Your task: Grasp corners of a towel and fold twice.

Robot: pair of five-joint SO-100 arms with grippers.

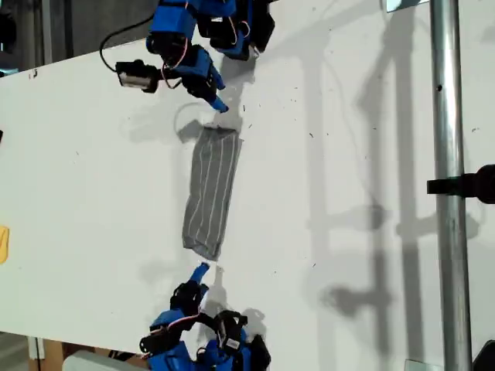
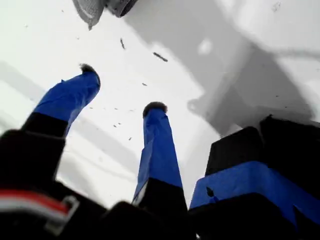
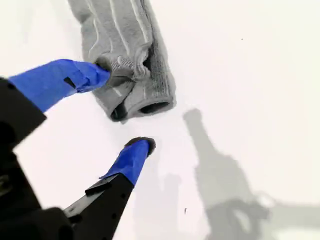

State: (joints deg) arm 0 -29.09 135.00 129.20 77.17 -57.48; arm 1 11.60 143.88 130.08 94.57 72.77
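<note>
Lying on counter (image 1: 348, 154): towel (image 1: 210, 189), grey with thin white stripes, folded into a long narrow strip.
Towel direction: long axis from 12 o'clock to 6 o'clock in the exterior view, tilted slightly, upper end a little toward 1 o'clock.
Towel place: at about 9 o'clock from the exterior view's centre, close to it, between the two arms.
Towel upper end: flat and squared off, just beside my first gripper (image 1: 219, 104), not touching it.
Towel lower end: thicker, doubled over, with two open loops of cloth showing in the second wrist view (image 3: 125, 40).
First gripper: at 12 o'clock in the exterior view, pointing down toward the strip.
First gripper fingers (image 2: 160, 145): spread wide (image 2: 122, 89), holding nothing, bare speckled counter between them; only a grey tip of the towel (image 2: 90, 10) visible beyond, well clear of the tips.
Second gripper: at 6 o'clock in the exterior view (image 1: 203, 270), pointing up at the doubled end.
Second gripper fingers (image 3: 60, 82): partly open (image 3: 122, 110), not closed on anything; one blue tip meets the edge of the cloth near the looped end, the other sits on bare counter just short of it. Pressing on the cloth or merely in front of it: cannot tell.
Corners: tucked into the folds, none clearly separable.
Pole (image 1: 445, 154): metal, upright at 3 o'clock in the exterior view, well apart from the towel.
</note>
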